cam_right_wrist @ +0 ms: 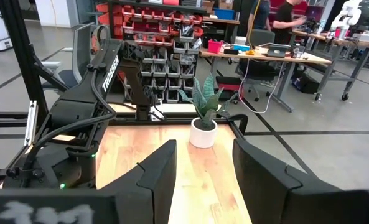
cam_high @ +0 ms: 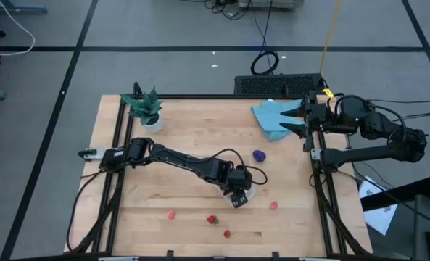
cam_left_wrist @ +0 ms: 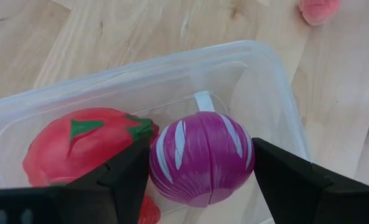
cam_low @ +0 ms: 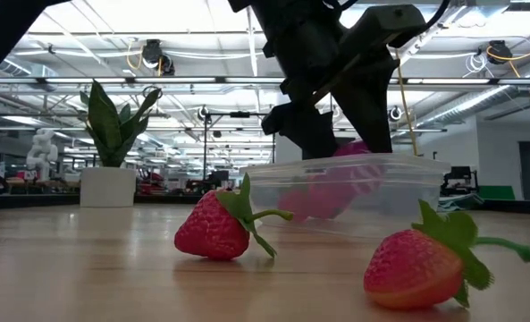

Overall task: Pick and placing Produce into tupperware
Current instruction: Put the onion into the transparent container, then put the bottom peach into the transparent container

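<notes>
- I see the magenta striped fruit (cam_left_wrist: pixel 201 158) pinched between my left gripper (cam_left_wrist: pixel 201 180) jaws, directly over the open tupperware (cam_left_wrist: pixel 277 93), beside the larger red piece (cam_left_wrist: pixel 78 146) already inside.
- Straight down is my release line, I judge; no clear long axis.
- Right gripper (cam_right_wrist: pixel 203 171), jaws spread on nothing, waits well away by the blue cloth (cam_high: pixel 273 116).
- Around the tupperware, strawberries (cam_low: pixel 215 224) lie loose on the wooden worktop (cam_high: pixel 193 130).

Bright, even overhead light; in the low view ceiling strip lamps (cam_low: pixel 247 36) glare white and the dark arm above is silhouetted; the nearest red toy strawberry (cam_low: pixel 418 268) is slightly soft; shadows faint on the pale wooden table (cam_high: pixel 200 138).
</notes>
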